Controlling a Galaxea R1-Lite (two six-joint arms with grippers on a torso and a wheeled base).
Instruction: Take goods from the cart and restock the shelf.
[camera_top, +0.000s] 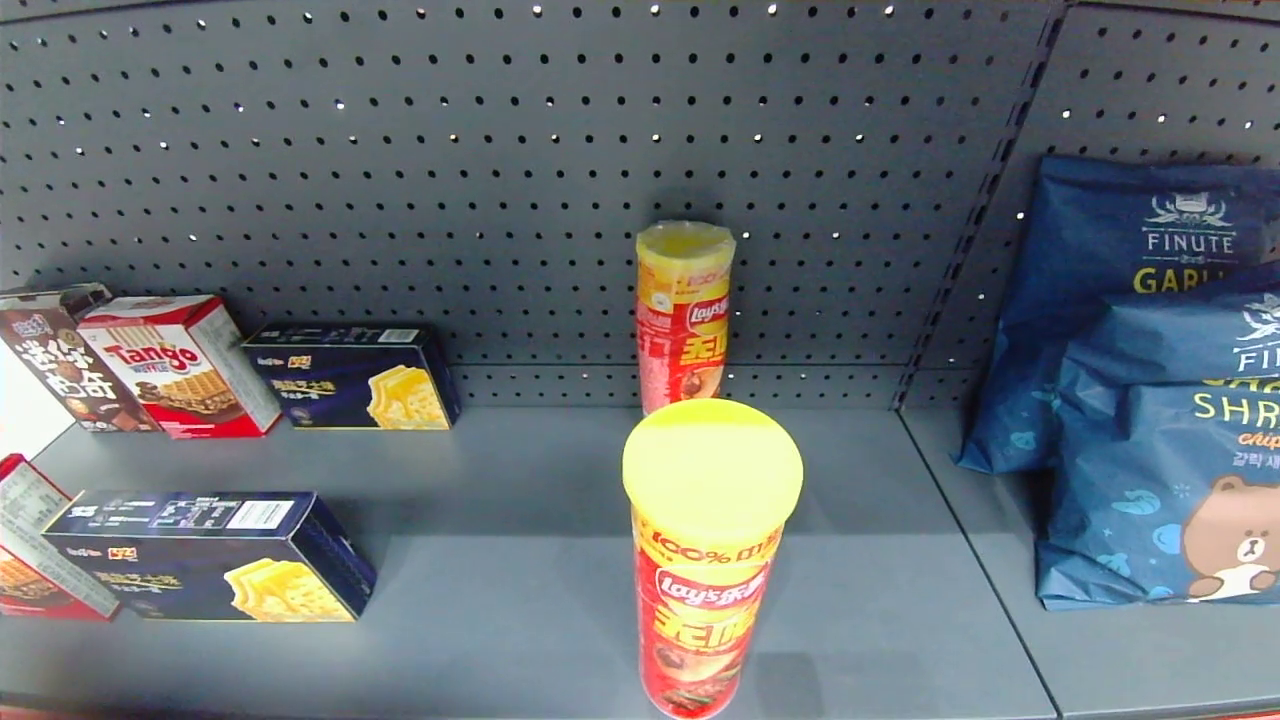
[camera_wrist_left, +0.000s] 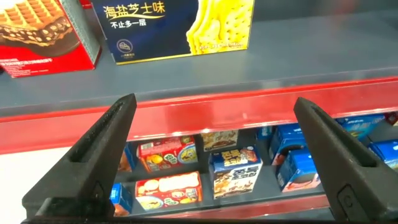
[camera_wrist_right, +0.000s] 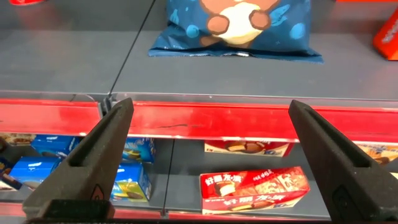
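On the shelf (camera_top: 520, 560), near and central, a chip canister (camera_top: 705, 560) is stood upright — beyond and between the left gripper (camera_wrist_left: 214, 102) and right gripper (camera_wrist_right: 209, 104) (fingers spread, nothing held), both held before the red front edge (camera_wrist_right: 249, 121).

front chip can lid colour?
Yellow lid on the front chip can; head view shows it best.

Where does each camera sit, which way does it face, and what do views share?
Head view: on the head, facing forward and down at the shelf, front chip can, front navy box and bear bag.
Left wrist view: on that wrist, facing the red shelf edge between the left gripper's open jaws; shares the front navy box with the head view.
Right wrist view: on that wrist, same edge, between the right gripper's open jaws; shares the bear bag.
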